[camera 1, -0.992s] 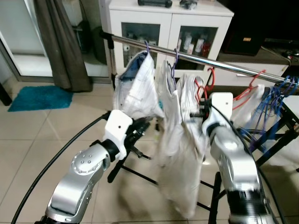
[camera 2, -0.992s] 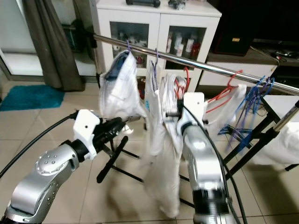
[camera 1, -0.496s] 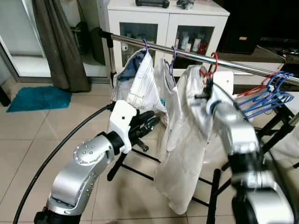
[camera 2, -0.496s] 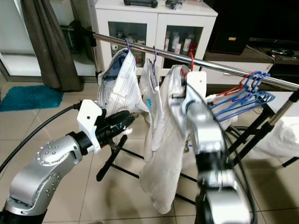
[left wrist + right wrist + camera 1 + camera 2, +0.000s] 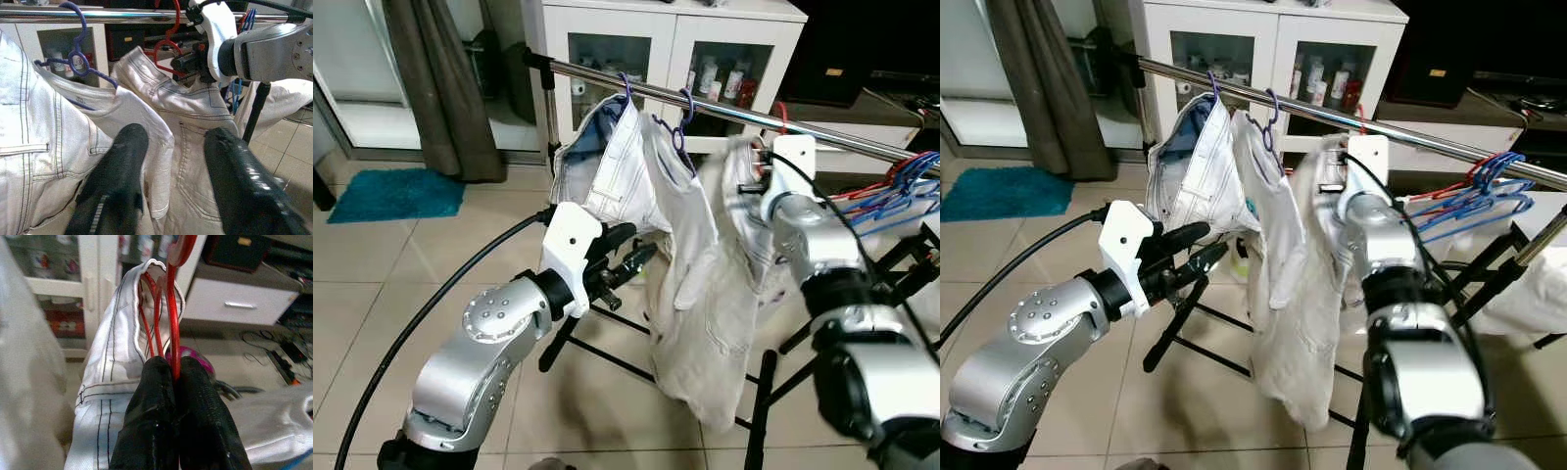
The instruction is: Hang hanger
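Observation:
My right gripper is shut on the wire of a red hanger that carries white trousers. The hanger's hook reaches up to the chrome rail; I cannot tell whether it rests on it. The right gripper sits just under the rail. Left of it, two purple hangers with white garments hang on the rail. My left gripper is open below those garments, its fingers pointing at the trousers without touching them.
Several blue hangers bunch on the rail's right end. The rack's black legs spread over the tiled floor. Behind stand a white glass-door cabinet, a grey curtain and a teal rug. White cloth lies at the right.
My right gripper has moved level, staying just under the rail, carrying the red hanger and trousers, which swung. The left gripper has stayed about where it was.

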{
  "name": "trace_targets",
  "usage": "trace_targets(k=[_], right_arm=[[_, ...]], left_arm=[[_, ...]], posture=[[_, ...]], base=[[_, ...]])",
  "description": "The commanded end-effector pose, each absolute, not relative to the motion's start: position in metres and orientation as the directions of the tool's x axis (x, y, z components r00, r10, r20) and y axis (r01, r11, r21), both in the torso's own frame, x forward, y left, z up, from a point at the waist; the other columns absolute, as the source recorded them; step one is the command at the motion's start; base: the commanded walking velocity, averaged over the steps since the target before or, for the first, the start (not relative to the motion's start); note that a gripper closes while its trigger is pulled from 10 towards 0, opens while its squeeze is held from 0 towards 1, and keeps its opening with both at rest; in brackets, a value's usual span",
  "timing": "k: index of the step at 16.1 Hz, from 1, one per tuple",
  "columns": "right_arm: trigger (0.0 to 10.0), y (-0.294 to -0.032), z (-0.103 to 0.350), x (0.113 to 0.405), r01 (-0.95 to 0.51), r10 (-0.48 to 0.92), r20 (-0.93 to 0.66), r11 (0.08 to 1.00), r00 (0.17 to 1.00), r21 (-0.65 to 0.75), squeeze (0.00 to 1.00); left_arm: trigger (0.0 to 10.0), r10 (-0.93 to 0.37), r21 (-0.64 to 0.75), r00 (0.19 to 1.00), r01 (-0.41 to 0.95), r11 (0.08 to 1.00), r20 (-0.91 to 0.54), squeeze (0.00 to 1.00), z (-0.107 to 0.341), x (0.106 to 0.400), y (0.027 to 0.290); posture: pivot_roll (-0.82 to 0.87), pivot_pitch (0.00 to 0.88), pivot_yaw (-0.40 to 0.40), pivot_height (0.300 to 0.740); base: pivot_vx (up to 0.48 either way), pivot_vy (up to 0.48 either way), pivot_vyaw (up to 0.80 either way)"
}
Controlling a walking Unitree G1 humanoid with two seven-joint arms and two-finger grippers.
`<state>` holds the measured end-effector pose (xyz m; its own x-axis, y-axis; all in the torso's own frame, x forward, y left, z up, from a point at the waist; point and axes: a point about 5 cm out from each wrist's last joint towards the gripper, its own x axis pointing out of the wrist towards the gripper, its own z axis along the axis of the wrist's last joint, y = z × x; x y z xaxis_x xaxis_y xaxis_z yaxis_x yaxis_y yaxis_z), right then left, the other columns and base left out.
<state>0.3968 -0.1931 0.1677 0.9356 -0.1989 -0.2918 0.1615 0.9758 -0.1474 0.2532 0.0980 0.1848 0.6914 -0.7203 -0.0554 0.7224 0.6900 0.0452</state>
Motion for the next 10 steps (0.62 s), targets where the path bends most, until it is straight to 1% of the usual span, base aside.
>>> trace_targets(k=[1,3,4,6,10], right_arm=[[10.0,-0.208,0.192,0.402,0.228,-0.253,-0.204,0.964,0.946,-0.138,0.0],[10.0,-0.214,0.189,0.402,0.236,-0.264,-0.22,0.961,0.939,-0.146,0.0],[10.0,-0.224,0.185,0.401,0.263,-0.288,-0.243,0.956,0.926,-0.131,0.0],[10.0,-0.233,0.184,0.4,0.282,-0.303,-0.252,0.952,0.919,-0.117,0.0],[10.0,-0.247,0.186,0.398,0.313,-0.329,-0.253,0.944,0.91,-0.101,0.0]], left_arm=[[10.0,-0.731,0.058,0.68,0.734,0.677,-0.056,1.0,0.188,0.251,0.095],[10.0,-0.739,0.057,0.671,0.741,0.669,-0.063,1.0,0.188,0.25,0.094],[10.0,-0.746,0.059,0.662,0.749,0.66,-0.071,0.49,0.187,0.248,0.093],[10.0,-0.75,0.06,0.658,0.753,0.655,-0.076,0.25,0.186,0.247,0.092],[10.0,-0.761,0.064,0.644,0.765,0.641,-0.079,0.2,0.187,0.246,0.091]], posture=[[0.05,0.033,-0.072,0.74],[0.04,0.033,-0.073,0.74],[0.04,0.033,-0.074,0.74],[0.04,0.032,-0.074,0.74],[0.05,0.028,-0.077,0.74]], base=[[0.0,0.0,0.0],[0.0,0.0,0.0],[0.0,0.0,0.0],[0.0,0.0,0.0],[0.0,0.0,0.0]])
